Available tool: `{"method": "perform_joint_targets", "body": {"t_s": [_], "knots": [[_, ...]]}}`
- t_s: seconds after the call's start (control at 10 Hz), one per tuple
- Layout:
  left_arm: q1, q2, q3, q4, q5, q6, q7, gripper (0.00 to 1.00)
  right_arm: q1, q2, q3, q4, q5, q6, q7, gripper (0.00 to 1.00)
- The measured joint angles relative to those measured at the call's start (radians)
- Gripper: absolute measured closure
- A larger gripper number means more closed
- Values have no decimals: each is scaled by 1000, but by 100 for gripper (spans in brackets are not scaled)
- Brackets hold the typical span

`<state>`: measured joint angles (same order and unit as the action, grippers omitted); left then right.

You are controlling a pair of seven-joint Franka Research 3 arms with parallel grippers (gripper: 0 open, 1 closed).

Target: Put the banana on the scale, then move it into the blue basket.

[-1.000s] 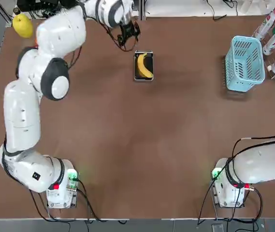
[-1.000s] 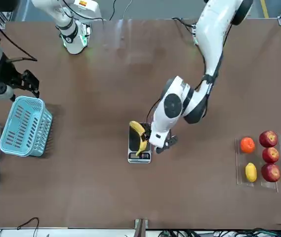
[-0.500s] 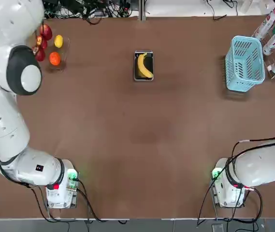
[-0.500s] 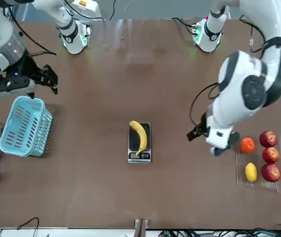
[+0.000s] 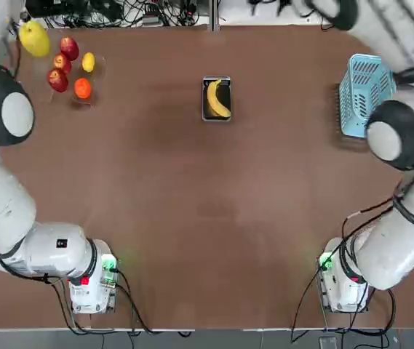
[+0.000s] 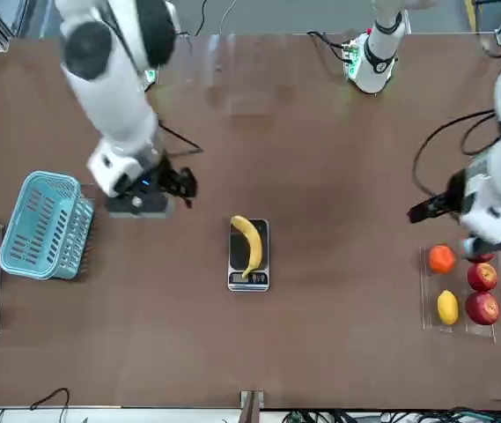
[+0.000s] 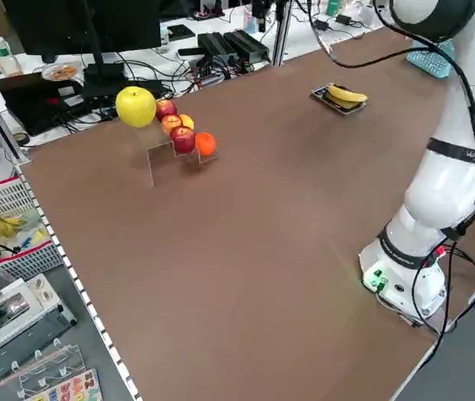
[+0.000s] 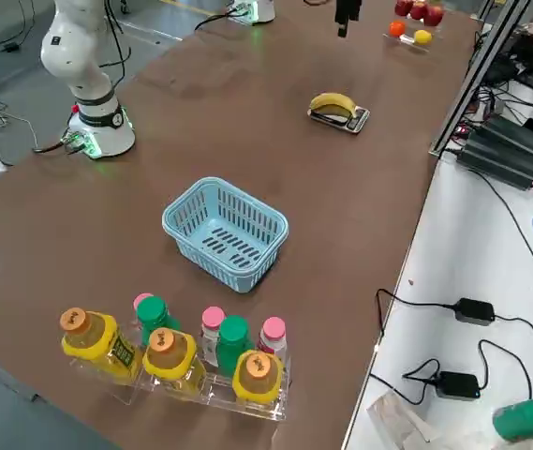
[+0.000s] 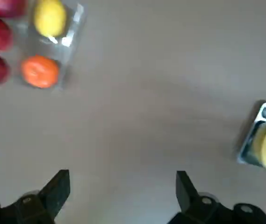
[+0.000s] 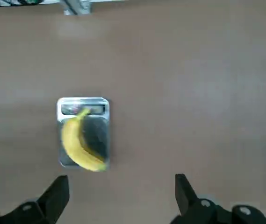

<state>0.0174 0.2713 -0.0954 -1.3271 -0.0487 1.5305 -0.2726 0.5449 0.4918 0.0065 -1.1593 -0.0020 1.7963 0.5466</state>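
banana (image 6: pixel 248 245) on scale (image 6: pixel 249 280) | likely light, soft, bruisable | best pinched mid-curve | right gripper (image 10: pixel 118 196) spread, empty, beside scale | left gripper (image 9: pixel 121 193) spread, empty, away from scale

red apples (image 5: pixel 61 65), orange (image 5: pixel 82 88), lemon (image 5: pixel 88 62), bottles (image 8: pixel 168 353)

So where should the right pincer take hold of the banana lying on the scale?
Probably at the thick middle of the banana, coming straight down from above. It lies flat along the scale, so fingers should close across its narrow width. The open right pincer hangs above the bare table beside it.
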Motion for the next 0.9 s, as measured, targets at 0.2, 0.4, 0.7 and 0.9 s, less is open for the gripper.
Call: {"method": "perform_joint_targets", "body": {"t_s": [0.2, 0.4, 0.7, 0.9], "knots": [[0, -90, 55, -3, 0, -15, 156, 0, 50, 149, 12, 24, -45, 119, -10, 0], [-23, -180, 92, -9, 6, -56, 195, 0, 72, 247, 25, 30, -94, 184, -44, 0], [-90, -254, 94, -41, 56, -117, 190, 0, 118, 359, 29, 29, -100, 330, -115, 0], [-110, -248, 94, -56, 77, -117, 189, 0, 153, 383, 30, 28, -100, 399, -89, 0]]}}
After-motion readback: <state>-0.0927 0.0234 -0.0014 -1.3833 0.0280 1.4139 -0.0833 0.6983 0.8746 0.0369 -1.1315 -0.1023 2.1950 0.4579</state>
